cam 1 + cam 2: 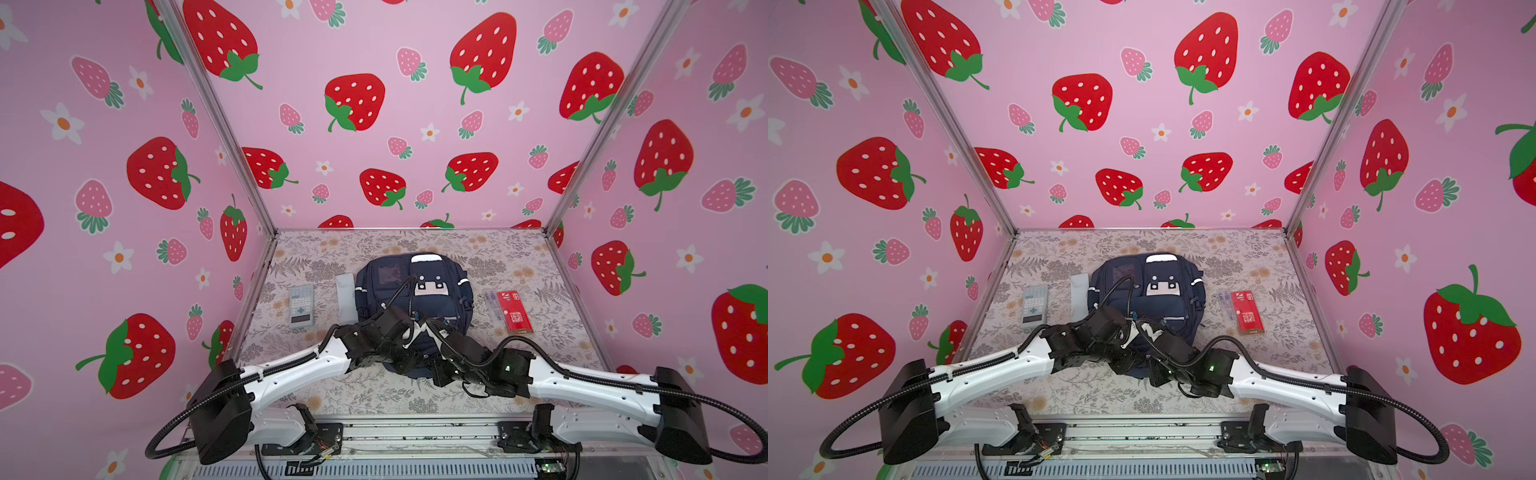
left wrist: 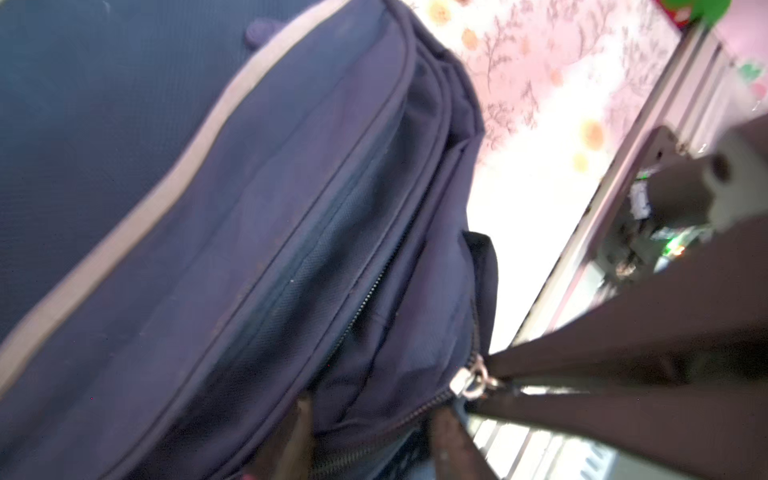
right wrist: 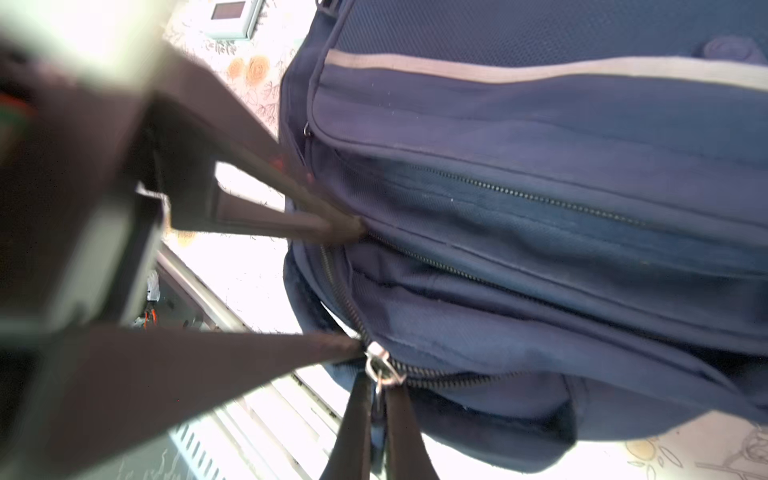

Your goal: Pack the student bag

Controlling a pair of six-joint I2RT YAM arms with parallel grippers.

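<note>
Right gripper (image 3: pixel 379 384), lower centre of the right wrist view, is pinched shut on the silver zip pull (image 3: pixel 378 359) at the near end of the bag (image 3: pixel 540 199). Left gripper (image 2: pixel 374 409), lower centre of the left wrist view, has its jaws partly apart. Its tips rest on the fabric either side of the zip end, and no pinched fold is visible. In both top views the bag (image 1: pixel 451 309) lies flat at the centre of the table (image 1: pixel 540 357). Not yet packed: calculator (image 1: pixel 301 305) to its left, red box (image 1: pixel 515 311) to its right.

Probable faults from this state:
1. Zip pull slips from the pinch. Cause: small metal part held at the fingertips only.
2. Bag drags across the table with the pull. Cause: left jaws not anchoring the fabric.
3. Slider jams. Cause: slack fabric lying beside the teeth.
4. The 2 grippers collide. Cause: they work almost touching at one corner.
</note>
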